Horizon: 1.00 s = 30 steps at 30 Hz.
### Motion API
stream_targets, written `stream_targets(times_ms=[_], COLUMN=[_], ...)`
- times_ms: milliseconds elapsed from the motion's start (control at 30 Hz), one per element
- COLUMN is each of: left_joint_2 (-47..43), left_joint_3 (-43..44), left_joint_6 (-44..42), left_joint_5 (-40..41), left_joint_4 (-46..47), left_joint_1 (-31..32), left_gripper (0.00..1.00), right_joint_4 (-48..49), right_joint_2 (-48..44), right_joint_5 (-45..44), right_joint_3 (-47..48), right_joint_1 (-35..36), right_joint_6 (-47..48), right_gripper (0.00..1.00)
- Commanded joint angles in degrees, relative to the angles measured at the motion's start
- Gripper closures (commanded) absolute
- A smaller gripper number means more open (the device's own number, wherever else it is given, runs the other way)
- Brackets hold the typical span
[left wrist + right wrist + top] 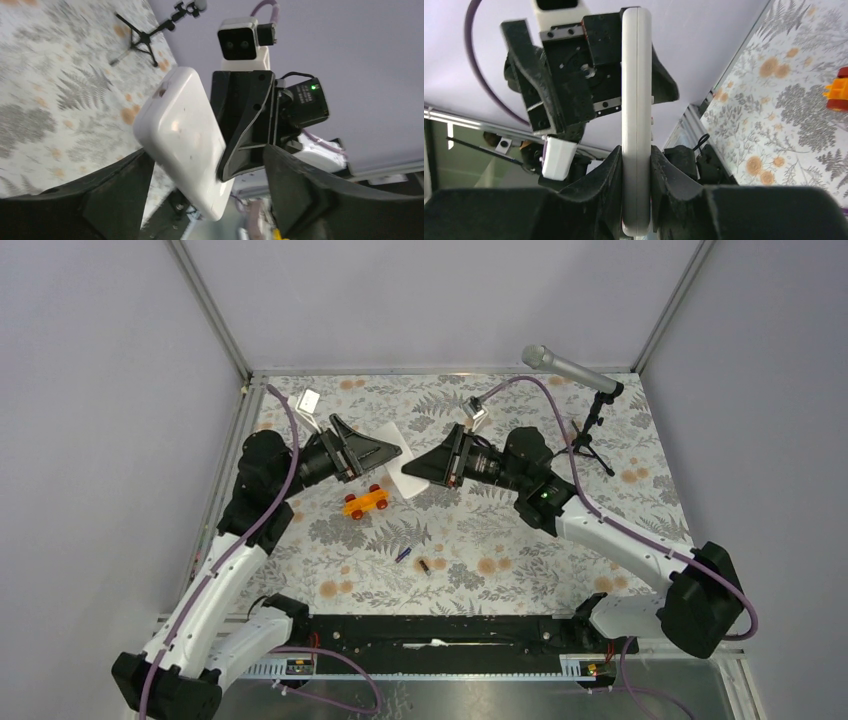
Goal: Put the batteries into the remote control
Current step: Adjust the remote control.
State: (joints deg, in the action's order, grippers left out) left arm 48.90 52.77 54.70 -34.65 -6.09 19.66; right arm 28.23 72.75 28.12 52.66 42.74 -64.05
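The white remote control (401, 466) is held up in the air between my two grippers, above the mat's middle. My right gripper (424, 471) is shut on its lower end; in the right wrist view (636, 160) the jaws pinch the remote (636, 75) edge-on. My left gripper (384, 453) is open, its jaws spread wide on either side of the remote's plain white back (180, 130) without touching it (205, 172). The blue-purple battery (403, 553) and the dark battery (424, 565) lie side by side on the mat nearer the arm bases.
An orange toy car (366, 501) sits on the mat just below the grippers and shows in the right wrist view (838, 90). The small white square piece (309, 400) at the back left is my left wrist camera. A microphone on a tripod (590, 410) stands at the back right.
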Motion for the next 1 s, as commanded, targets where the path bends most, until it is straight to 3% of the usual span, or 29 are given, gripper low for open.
stream_targets(times_ms=[0,167,333,367,400,433,533,600,700,967], left_joint_2=[2.2,3.8,2.8,2.7,2.7,2.6,2.4,2.2,2.1,2.0], left_joint_3=[-1.9,-0.5,-1.9,-2.3,-2.7,-2.9,-2.4,-1.3,0.2,-1.3], left_joint_6=[11.1,13.2,15.9,16.7,17.3,17.4,16.2,14.8,13.3,16.9], left_joint_5=[-7.0,-6.7,-7.6,-8.0,-8.2,-8.1,-7.1,-5.6,-3.3,0.6], left_joint_4=[16.9,18.3,23.5,24.8,25.8,26.0,24.5,22.5,19.8,22.6], left_joint_1=[-0.2,-0.2,-0.2,-0.2,-0.2,-0.3,-0.3,-0.4,-0.4,-0.4], left_gripper=[0.22,0.61,0.80,0.88,0.96,1.00,1.00,1.00,1.00,1.00], right_joint_4=[6.3,7.1,11.6,12.7,13.3,13.6,11.9,8.8,7.1,9.9], right_joint_2=[1.7,2.0,1.9,2.2,2.7,2.9,1.9,0.1,-1.1,1.3], right_joint_5=[6.7,9.8,8.7,9.0,9.1,9.1,6.5,4.1,3.3,4.3], right_joint_3=[3.2,3.2,1.4,1.3,1.4,1.3,0.2,-0.4,-1.5,-2.7], right_joint_1=[-0.2,-0.1,-0.2,-0.1,-0.1,-0.1,-0.2,-0.1,-0.1,0.6], right_joint_6=[-3.9,-4.2,-8.3,-9.5,-10.3,-10.8,-9.4,-6.3,-5.9,-11.1], right_gripper=[0.83,0.83,0.82,0.82,0.78,0.67,0.20,0.11,0.15,0.38])
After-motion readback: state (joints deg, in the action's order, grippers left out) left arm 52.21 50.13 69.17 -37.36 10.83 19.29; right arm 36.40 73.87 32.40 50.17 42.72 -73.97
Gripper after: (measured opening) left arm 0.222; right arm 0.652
